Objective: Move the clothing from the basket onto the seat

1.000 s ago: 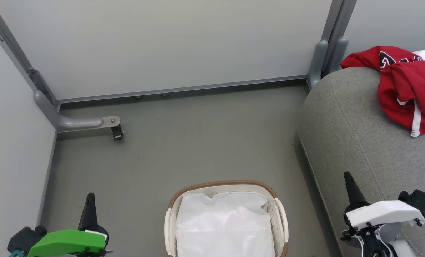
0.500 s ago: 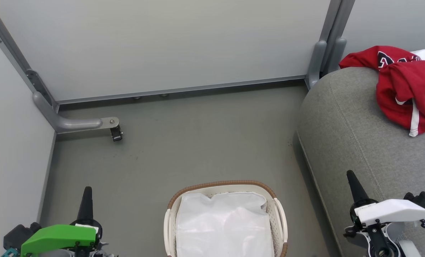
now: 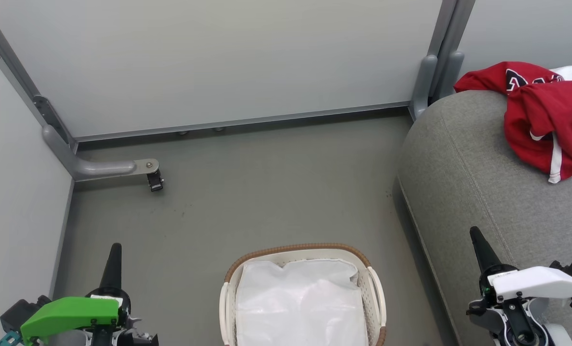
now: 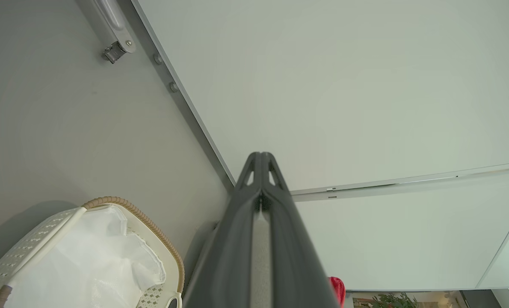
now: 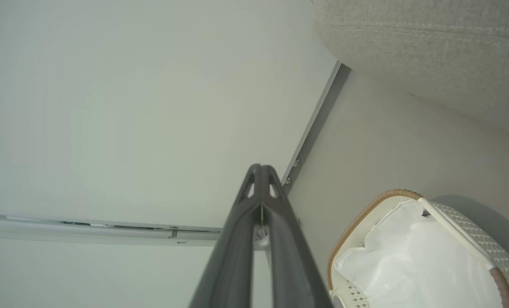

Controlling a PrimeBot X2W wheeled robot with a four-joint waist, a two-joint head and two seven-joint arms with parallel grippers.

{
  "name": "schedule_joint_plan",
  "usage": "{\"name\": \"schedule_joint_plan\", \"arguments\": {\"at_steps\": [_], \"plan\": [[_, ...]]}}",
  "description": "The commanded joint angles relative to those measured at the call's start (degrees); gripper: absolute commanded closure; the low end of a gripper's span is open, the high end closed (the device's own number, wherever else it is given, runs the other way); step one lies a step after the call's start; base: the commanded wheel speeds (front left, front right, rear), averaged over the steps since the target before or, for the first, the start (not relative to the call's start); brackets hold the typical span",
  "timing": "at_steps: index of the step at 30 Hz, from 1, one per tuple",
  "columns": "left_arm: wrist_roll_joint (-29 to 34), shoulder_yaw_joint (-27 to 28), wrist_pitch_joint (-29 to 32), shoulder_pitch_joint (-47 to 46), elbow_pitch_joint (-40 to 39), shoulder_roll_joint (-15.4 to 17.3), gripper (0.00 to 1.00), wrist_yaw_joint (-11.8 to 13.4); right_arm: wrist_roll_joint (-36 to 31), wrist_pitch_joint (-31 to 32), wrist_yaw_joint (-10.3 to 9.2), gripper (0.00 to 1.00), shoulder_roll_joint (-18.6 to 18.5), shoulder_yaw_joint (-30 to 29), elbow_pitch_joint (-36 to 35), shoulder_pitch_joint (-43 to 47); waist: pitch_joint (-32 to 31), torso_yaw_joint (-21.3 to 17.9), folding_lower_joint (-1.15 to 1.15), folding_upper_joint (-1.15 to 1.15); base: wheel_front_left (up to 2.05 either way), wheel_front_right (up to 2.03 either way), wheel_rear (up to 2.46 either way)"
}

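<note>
The red clothing (image 3: 540, 120), its black-and-white emblem showing, lies heaped on the far end of the grey sofa (image 3: 468, 192). It is well apart from the right fingers (image 3: 480, 250), which are over the sofa's near side, and farther still from the left fingers (image 3: 113, 264) above the floor (image 3: 267, 192). Between the 2 arms stands the basket (image 3: 298, 248), holding its white liner (image 3: 300, 302). The wrist views show each pair of fingers pressed tip to tip around nothing; the left one adds a red sliver at its bottom edge, the right one the sofa's stitched seam.
</note>
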Motion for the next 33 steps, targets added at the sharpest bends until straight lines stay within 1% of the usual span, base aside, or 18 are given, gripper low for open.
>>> {"name": "schedule_joint_plan", "arguments": {"at_steps": [1,33], "plan": [[-1.4,0.4,0.4,-1.5,-0.5,0.3,1.00,-0.4,1.4,0.5,-0.02,1.00,-0.4,-0.4,-0.6,-0.8,0.0,0.0,0.00,0.00,0.00,0.00,0.00],[-13.6,2.3,4.0,-3.2,-1.1,0.3,1.00,-1.1,14.7,4.1,-0.03,1.00,-0.4,-2.6,-1.7,-0.7,-0.3,-0.6,0.00,0.00,0.00,0.00,0.00]]}}
